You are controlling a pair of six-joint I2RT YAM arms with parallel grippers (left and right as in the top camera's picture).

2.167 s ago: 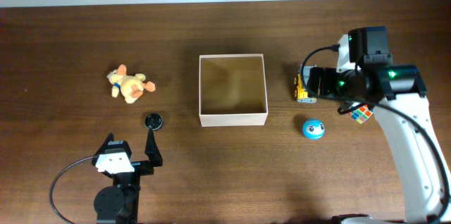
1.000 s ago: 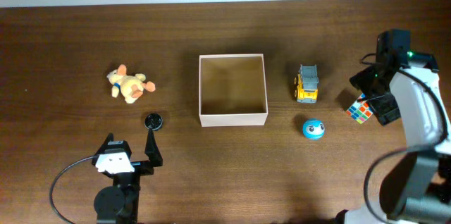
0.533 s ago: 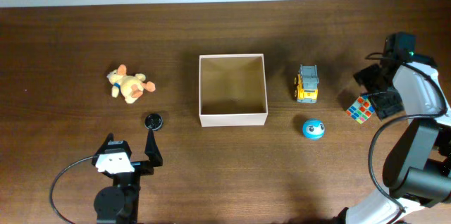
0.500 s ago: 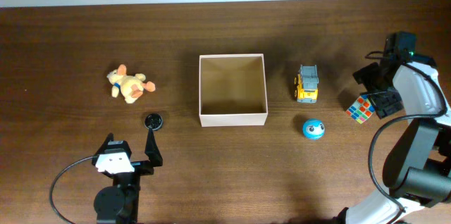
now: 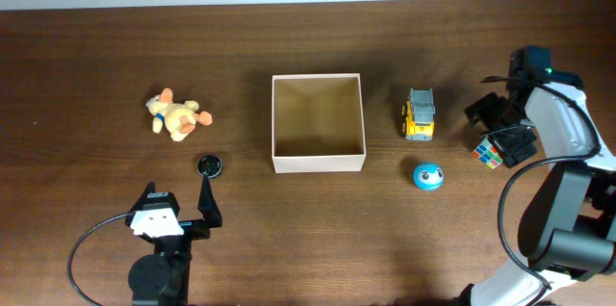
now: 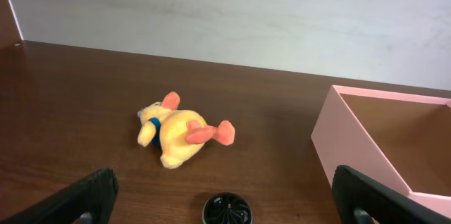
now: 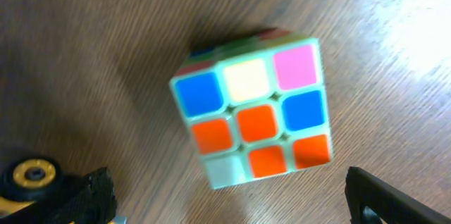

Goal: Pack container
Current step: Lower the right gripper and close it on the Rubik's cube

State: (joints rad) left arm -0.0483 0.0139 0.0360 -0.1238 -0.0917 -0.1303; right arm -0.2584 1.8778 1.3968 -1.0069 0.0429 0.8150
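A: What's new?
B: Right gripper (image 5: 496, 131) slid in over the cube (image 7: 254, 122). Half a sec ago it sat a bit further out, w/ the cube in clear view beside it. Now the overhead shows the cube partly under the fingers.
A: Grip?
B: None. Jaws spread as wide as they go, empty. Wrist cam shows the cube on the wood btwn the two fingers, no contact that I can see.
A: Meaning for the pack?
B: Imo the cube is the 1st pick. It's an approach only, no close yet. Box (image 5: 318, 163) sits mid-table, open top, nothing in it, so zero packed so far.
A: Vs the earliest shot?
B: Approx 2 sec back the same gripper hung over the truck (image 5: 420, 114), just right of the box. It left w/o it: the truck is on the table nr the box, w/ the ball (image 5: 428, 175) in front of it. Ball unmoved, cube approx same spot. The truck was mostly hidden then, so can't tell if it shifted.
A: Left side?
B: Left gripper (image 5: 178, 193) no change: parked at the near edge, jaws wide, empty. Duck (image 5: 174, 115) and black cap (image 5: 210, 165) are where they were, left of the box.
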